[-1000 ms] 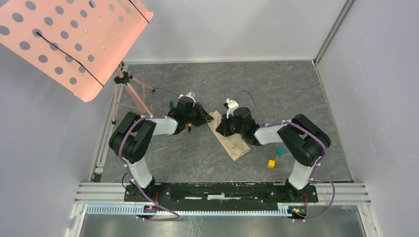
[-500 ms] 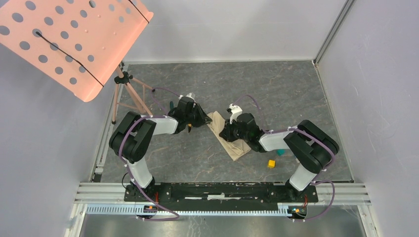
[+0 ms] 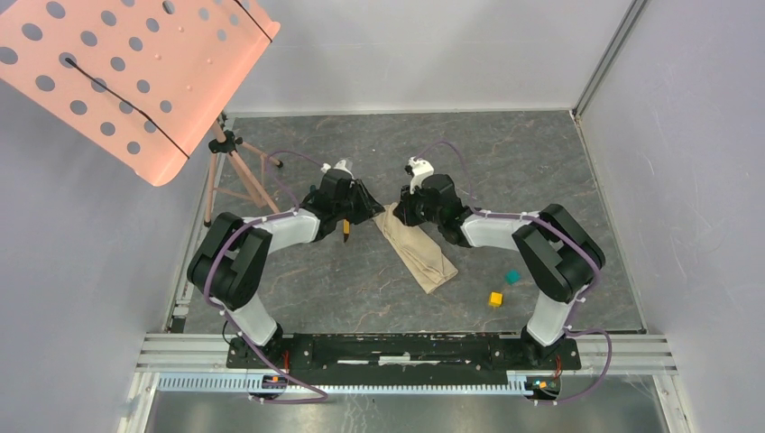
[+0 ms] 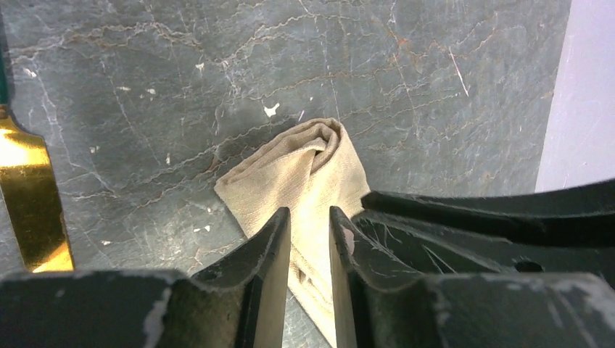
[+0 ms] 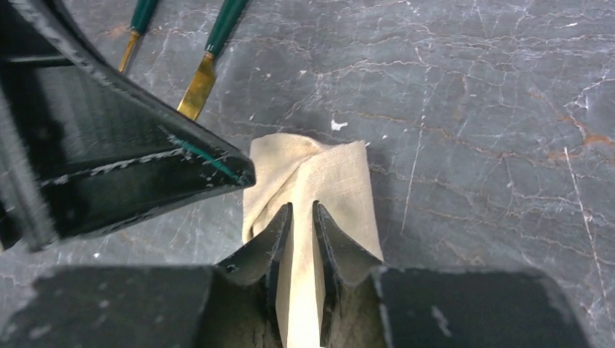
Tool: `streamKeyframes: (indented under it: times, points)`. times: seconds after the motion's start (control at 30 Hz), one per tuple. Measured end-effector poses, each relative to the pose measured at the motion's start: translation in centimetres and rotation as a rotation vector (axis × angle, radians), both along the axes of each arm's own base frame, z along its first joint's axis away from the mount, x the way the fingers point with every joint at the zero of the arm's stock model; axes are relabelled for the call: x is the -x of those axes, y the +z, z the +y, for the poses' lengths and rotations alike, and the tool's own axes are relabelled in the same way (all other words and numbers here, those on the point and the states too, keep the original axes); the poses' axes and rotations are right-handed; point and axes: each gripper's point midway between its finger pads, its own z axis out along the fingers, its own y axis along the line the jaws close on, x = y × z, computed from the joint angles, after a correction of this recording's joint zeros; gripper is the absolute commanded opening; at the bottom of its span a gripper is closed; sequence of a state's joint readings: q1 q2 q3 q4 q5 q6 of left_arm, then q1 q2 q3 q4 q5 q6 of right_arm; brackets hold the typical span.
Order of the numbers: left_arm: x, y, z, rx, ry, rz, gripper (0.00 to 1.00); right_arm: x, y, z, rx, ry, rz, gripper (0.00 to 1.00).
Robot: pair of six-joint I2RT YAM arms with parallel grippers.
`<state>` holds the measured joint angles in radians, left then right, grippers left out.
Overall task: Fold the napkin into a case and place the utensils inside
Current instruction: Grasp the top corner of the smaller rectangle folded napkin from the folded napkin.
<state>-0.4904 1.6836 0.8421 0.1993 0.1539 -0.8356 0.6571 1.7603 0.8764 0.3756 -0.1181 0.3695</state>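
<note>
The beige napkin [image 3: 424, 257] lies on the table folded into a long slanting strip, and its far end [image 4: 304, 163] is bunched into a small roll. My left gripper [image 3: 372, 212] and right gripper [image 3: 401, 215] meet nose to nose over that far end. In the left wrist view the left gripper [image 4: 310, 212] stands open by a narrow gap, with cloth and table showing through. The right gripper [image 5: 302, 206] is also narrowly open over the napkin [image 5: 326, 170]. Both utensils lie on the table left of the napkin: a gold knife [image 5: 207, 69] and a second teal-handled piece [image 5: 134, 29].
A pink perforated stand [image 3: 135, 81] on a tripod [image 3: 230, 176] rises at the far left. A teal cube [image 3: 511, 277] and a yellow cube [image 3: 495, 299] sit right of the napkin. Walls close in the table on three sides.
My right gripper has moved from the middle of the napkin up to its far end, and its jaws have parted a little. The left gripper has shifted slightly farther back.
</note>
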Motion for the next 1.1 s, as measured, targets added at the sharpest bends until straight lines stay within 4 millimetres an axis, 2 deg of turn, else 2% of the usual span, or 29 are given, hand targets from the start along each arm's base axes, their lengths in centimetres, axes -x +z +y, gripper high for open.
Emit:
streamKeyframes:
  times: [0.1, 0.23, 0.37, 0.5, 0.73, 0.87, 1.03, 1.1]
  points:
    - [-0.6, 0.4, 0.2, -0.016, 0.014, -0.01, 0.39, -1.0, -0.6, 0.1, 0.004, -0.016, 0.007, 0.16]
    - [-1.1, 0.5, 0.7, -0.033, 0.037, -0.013, 0.39, -1.0, -2.4, 0.1, 0.021, -0.023, 0.043, 0.15]
    - [-1.2, -0.5, 1.0, -0.049, 0.048, 0.007, 0.39, -1.1, -4.0, 0.4, 0.016, -0.037, 0.079, 0.16]
    - [-1.0, -1.7, 1.2, -0.065, 0.051, 0.032, 0.41, -1.5, -3.9, 0.9, -0.01, -0.045, 0.078, 0.2]
    - [-1.1, -1.7, 3.0, -0.069, 0.101, 0.036, 0.43, -1.0, -3.0, 0.6, 0.009, -0.012, 0.063, 0.32]
    - [-0.4, -2.7, 3.7, -0.054, 0.129, 0.078, 0.43, -0.2, -2.5, 0.6, 0.009, 0.011, 0.051, 0.33]
    - [0.1, -3.6, 2.9, 0.007, 0.13, 0.116, 0.39, 0.4, -2.8, 0.9, 0.014, 0.035, 0.059, 0.32]
    - [0.1, -3.8, 2.5, 0.035, 0.128, 0.12, 0.35, 0.6, -2.8, 1.1, 0.015, 0.042, 0.058, 0.27]
